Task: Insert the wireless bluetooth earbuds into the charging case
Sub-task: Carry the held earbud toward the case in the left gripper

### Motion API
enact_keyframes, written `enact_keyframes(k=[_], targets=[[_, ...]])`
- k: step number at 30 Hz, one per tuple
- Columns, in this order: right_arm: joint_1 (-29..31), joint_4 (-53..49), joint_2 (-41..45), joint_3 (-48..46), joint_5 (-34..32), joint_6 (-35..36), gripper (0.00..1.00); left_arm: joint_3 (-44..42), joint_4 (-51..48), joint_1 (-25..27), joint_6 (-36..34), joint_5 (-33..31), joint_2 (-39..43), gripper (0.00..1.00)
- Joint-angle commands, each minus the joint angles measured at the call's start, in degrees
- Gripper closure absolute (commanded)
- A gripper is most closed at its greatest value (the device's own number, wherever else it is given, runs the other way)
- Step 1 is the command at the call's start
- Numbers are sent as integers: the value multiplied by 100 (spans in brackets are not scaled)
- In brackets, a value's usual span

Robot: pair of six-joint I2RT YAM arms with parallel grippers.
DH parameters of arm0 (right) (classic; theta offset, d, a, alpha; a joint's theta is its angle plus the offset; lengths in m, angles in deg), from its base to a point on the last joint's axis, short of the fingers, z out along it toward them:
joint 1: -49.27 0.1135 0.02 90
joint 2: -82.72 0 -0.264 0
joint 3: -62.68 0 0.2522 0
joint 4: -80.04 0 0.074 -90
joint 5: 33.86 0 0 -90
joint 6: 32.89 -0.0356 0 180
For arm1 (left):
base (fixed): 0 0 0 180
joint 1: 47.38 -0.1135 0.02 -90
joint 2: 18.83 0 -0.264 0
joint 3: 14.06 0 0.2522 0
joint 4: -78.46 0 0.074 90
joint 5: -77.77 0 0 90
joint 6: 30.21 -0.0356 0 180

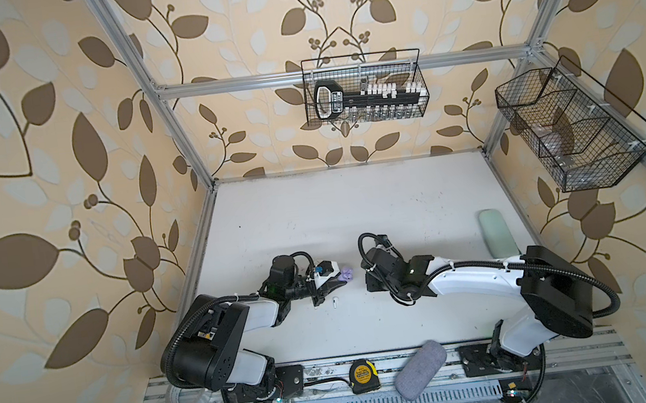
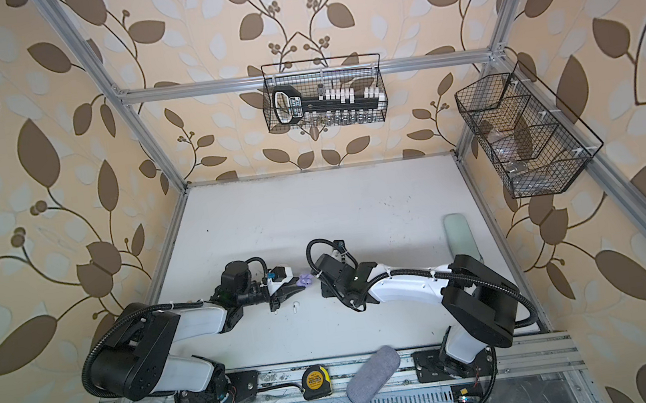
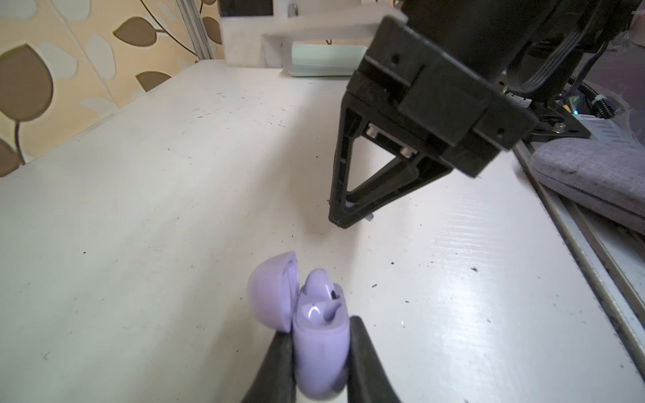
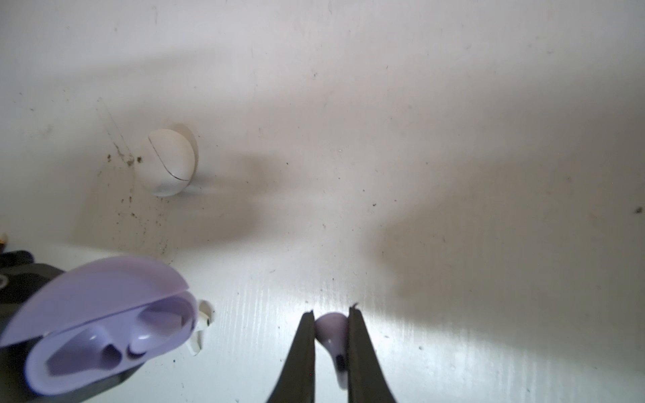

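My left gripper (image 3: 317, 326) clamps the open lavender case (image 4: 104, 324) by its base, steadying it for loading. My right gripper (image 4: 331, 310) pinches a lavender earbud (image 4: 331, 331) nearby, ready for seating.

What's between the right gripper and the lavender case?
Only bare table between right gripper and case in the left wrist view. A white earbud lies close by the case, seen in the right wrist view.

Left tool (image 3: 319, 328) grips open case (image 3: 323, 363); right of it, right tool (image 4: 331, 312) grips earbud (image 4: 333, 331); loose earbud (image 1: 334, 302) on table (image 1: 315, 220).
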Motion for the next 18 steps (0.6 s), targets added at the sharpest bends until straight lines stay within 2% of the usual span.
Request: enact_keyframes(k=[1, 10, 18], targets=[[-42, 622, 213, -178, -121, -155, 89, 178, 110, -50, 55, 140, 21, 100], [-38, 1295, 335, -152, -78, -224, 90, 215, 105, -50, 140, 88, 21, 100], [136, 1774, 455, -200, -413, -353, 91, 251, 122, -50, 234, 39, 23, 100]])
